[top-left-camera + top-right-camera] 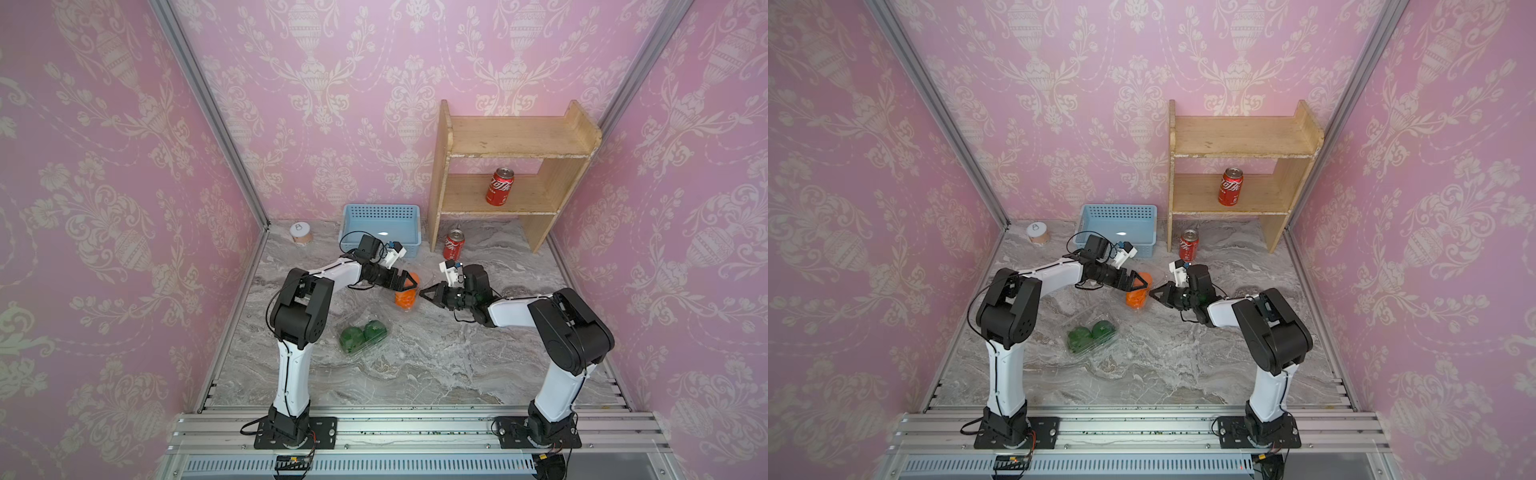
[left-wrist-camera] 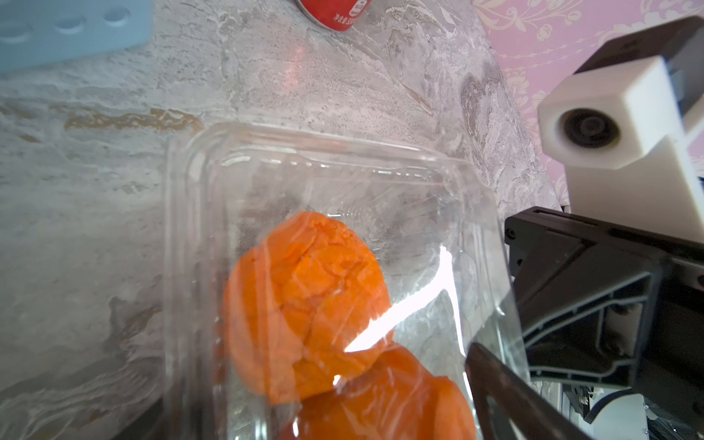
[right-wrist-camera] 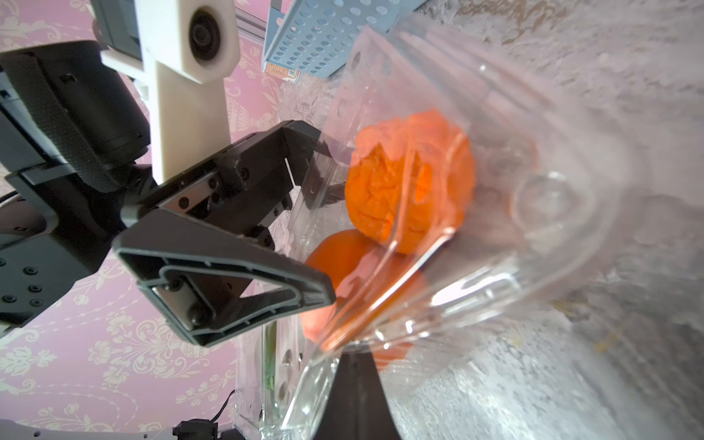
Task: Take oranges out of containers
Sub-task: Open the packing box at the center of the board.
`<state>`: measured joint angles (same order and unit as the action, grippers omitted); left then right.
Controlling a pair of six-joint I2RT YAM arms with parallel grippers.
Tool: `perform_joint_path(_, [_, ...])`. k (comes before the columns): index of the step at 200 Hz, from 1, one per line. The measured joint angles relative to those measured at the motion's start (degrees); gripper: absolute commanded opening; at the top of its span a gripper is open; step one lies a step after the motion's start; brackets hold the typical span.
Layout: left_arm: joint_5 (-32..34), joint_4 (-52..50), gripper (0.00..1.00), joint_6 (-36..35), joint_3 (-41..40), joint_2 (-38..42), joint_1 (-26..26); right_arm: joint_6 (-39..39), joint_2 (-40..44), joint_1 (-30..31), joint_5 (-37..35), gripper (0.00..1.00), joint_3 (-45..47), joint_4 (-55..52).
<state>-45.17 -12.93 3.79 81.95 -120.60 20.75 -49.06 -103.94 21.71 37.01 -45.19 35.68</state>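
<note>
You see the orange-fruit container (image 2: 335, 175) mid-table between both arms | long axis front-to-back, far end toward the cola can (image 1: 453, 246) | left gripper (image 1: 413, 282) spread wide, clasping its sides | right gripper (image 1: 422, 294) pinched tight on its lid edge

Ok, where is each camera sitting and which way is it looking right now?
Top views: high above the base rail, looking down toward the back wall; both whole arms show, left gripper and right gripper meeting.
Left wrist: on the left arm, looking over the clamshell toward the right gripper; own finger at the edge.
Right wrist: on the right arm, looking back across it at the left gripper; own finger shows.
Shared: both wrist views show the same oranges; the top views nearly match.
</note>
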Motion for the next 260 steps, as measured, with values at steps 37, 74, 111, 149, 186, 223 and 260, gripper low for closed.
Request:
perform_joint_path(37, [-0.72,-0.11,0.96,0.02,0.0,-0.07,0.09,3.34,2.49,0.57,-2.49,0.0,0.17,-3.45])
perform_joint_path(74, [-0.74,-0.17,0.96,0.0,0.0,-0.22,0.11,4.04,2.84,0.57,-2.56,0.0,0.17,-2.34])
perform_joint_path(111, [-0.72,-0.2,0.96,0.0,0.0,-0.22,0.11,3.82,1.86,0.57,-2.47,0.0,0.17,0.59])
perform_joint_path(149, [-0.7,-0.39,0.96,0.0,0.0,-0.26,0.13,3.82,1.31,0.57,-2.47,0.0,0.17,1.46])
perform_joint_path(186, [-0.72,-0.39,0.97,0.0,0.0,-0.26,0.13,3.82,1.03,0.57,-2.51,0.0,0.55,2.32])
perform_joint_path(223, [-0.7,-0.39,0.97,0.0,0.0,-0.26,0.13,3.85,0.31,0.57,-2.49,0.0,0.96,3.8])
perform_joint_path(260, [-0.59,-0.37,0.97,0.0,0.0,-0.28,0.13,3.87,-0.11,0.57,-2.54,0.0,0.96,4.33])
